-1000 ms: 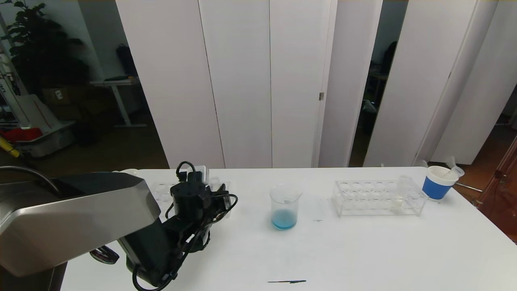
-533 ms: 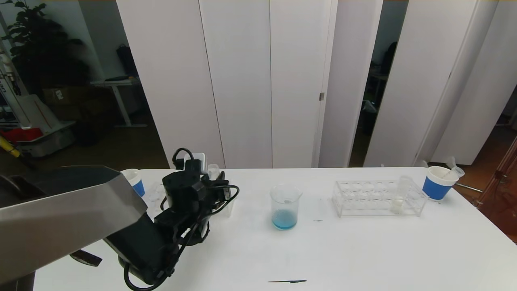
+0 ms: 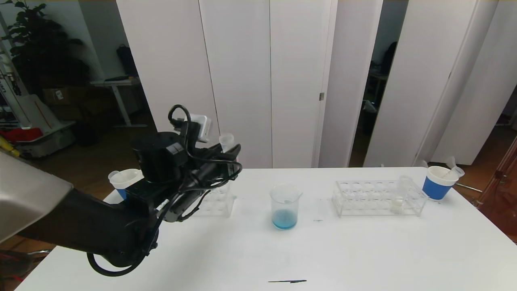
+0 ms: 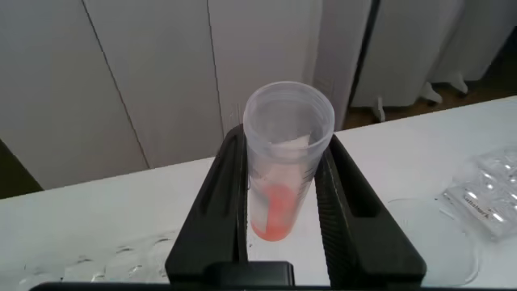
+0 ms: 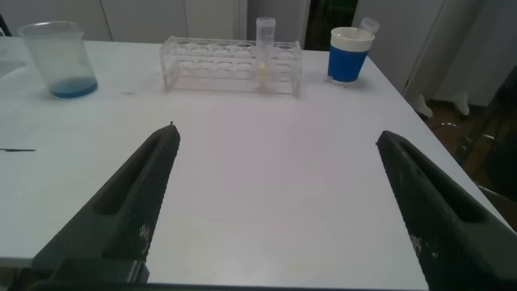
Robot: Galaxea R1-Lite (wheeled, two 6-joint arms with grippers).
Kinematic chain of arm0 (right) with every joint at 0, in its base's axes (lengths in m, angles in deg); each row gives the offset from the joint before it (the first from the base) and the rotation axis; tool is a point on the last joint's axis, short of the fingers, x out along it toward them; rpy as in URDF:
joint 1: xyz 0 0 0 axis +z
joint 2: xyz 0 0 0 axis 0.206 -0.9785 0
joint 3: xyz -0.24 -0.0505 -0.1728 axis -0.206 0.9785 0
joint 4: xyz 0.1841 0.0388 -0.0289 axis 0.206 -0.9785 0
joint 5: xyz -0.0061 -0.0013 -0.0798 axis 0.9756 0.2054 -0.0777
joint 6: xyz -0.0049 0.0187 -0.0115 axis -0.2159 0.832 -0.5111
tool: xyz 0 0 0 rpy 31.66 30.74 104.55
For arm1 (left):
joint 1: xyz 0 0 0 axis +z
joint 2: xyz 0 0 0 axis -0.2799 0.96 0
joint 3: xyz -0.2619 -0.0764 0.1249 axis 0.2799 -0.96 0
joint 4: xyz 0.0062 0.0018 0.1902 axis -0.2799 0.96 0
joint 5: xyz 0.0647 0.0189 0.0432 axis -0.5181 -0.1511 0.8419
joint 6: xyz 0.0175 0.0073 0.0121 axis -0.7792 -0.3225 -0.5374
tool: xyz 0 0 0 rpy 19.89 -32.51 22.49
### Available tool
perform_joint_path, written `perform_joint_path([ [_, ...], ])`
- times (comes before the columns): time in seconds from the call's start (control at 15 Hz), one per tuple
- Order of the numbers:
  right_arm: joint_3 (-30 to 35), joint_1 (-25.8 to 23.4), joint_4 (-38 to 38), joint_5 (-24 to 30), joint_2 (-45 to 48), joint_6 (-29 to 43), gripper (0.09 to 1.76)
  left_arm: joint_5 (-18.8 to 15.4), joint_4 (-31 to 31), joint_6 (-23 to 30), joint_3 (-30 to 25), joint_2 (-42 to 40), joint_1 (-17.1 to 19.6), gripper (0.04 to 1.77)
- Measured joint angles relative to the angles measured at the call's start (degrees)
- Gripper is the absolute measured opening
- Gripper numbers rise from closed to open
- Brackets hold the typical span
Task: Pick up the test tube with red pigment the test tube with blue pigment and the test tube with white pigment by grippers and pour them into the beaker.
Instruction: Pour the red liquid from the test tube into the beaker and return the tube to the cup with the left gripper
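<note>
The left hand (image 3: 230, 155) is raised above the left part of the white bench (image 3: 343, 250), over a clear plastic rack (image 3: 216, 200) near the far edge. Its two black fingers (image 4: 222, 194) are clamped on a small clear plastic test tube with orange-red liquid at its bottom (image 4: 283, 174). The tube stands upright between the fingers with its open mouth uppermost.

The clear glass cylindrical beaker with a pouring lip (image 3: 285, 207) stands on the bench near the middle of the far edge, to the right of the left hand and well apart from it. A shallow layer of cyan-blue liquid lies in its bottom.

A second clear plastic rack (image 3: 377, 198) lies toward the far right corner. The small clear plastic test tube with pale cream-white liquid at its bottom (image 3: 400, 198) stands upright in the right end of this rack. A blue-and-white paper cup (image 3: 438, 182) stands just beyond the rack at the far right corner. Another blue-and-white paper cup (image 3: 123, 182) stands at the far left corner, partly hidden by the left arm.

The right hand (image 5: 279, 210) is held low at the right side of the bench, its fingers spread wide apart and holding nothing.
</note>
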State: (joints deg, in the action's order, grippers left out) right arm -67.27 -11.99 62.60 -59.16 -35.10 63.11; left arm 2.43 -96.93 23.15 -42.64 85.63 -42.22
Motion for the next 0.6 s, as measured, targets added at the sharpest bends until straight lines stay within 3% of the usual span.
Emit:
perform_joint_path([
  [0.2, 0.00, 0.00, -0.02, -0.02, 0.00, 0.00, 1.75, -11.06, 4.74, -2.46, 5.63, -3.10, -0.33, 0.58],
  [0.6, 0.00, 0.00, -0.02, 0.00, 0.00, 0.00, 1.75, -25.72, 5.36, -21.09, 10.56, -0.15, 0.39, 0.58],
])
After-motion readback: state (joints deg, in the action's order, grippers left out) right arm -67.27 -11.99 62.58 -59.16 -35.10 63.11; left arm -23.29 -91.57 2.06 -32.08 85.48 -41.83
